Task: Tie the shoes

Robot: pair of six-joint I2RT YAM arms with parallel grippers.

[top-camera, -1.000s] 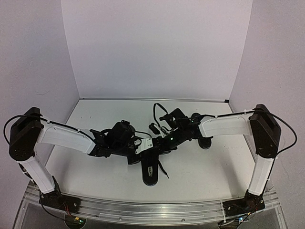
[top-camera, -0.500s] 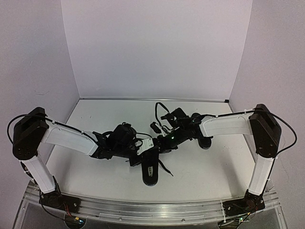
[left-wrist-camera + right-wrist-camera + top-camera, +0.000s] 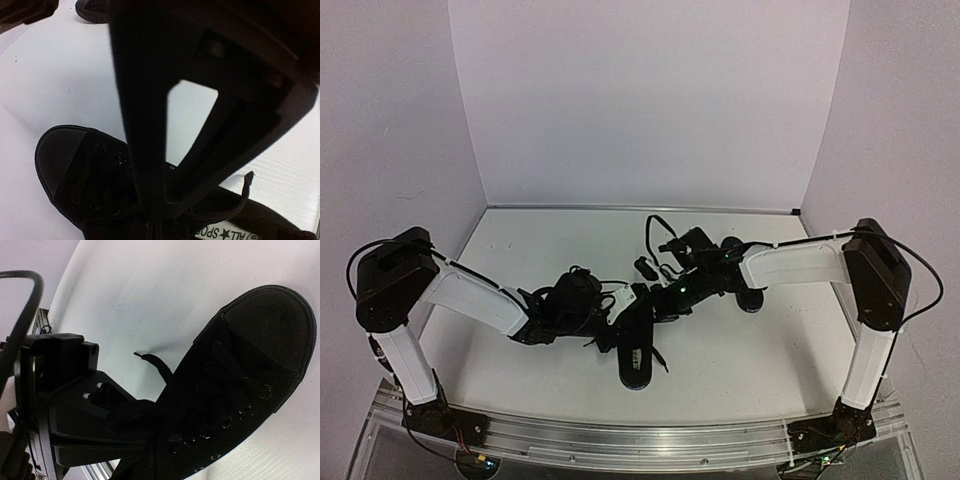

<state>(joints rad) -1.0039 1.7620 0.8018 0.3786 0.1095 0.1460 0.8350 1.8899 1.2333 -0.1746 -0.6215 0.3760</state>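
Note:
One black shoe (image 3: 636, 360) lies mid-table, its heel toward the near edge. Over its lacing meet my left gripper (image 3: 622, 306) and right gripper (image 3: 656, 302). In the left wrist view the left gripper (image 3: 156, 220) is shut, its tips pinching a black lace above the shoe (image 3: 65, 165); a loose lace end (image 3: 246, 182) curls off to the right. In the right wrist view the right gripper (image 3: 155, 455) is shut low at the top eyelets of the shoe (image 3: 260, 340), with a bunched lace at its tips and a free lace end (image 3: 155, 362) on the table. The second shoe (image 3: 751, 297) is mostly hidden behind the right arm.
White walls close in the table at the back and on both sides. An aluminium rail (image 3: 640, 438) runs along the near edge. A small black piece (image 3: 642, 266) lies behind the grippers. The other shoe's toe (image 3: 92, 7) shows at the top of the left wrist view.
The left arm has swung right and forward, bringing its gripper closer over the shoe. The loose lace beside the shoe has shifted a little. The right arm has barely moved.

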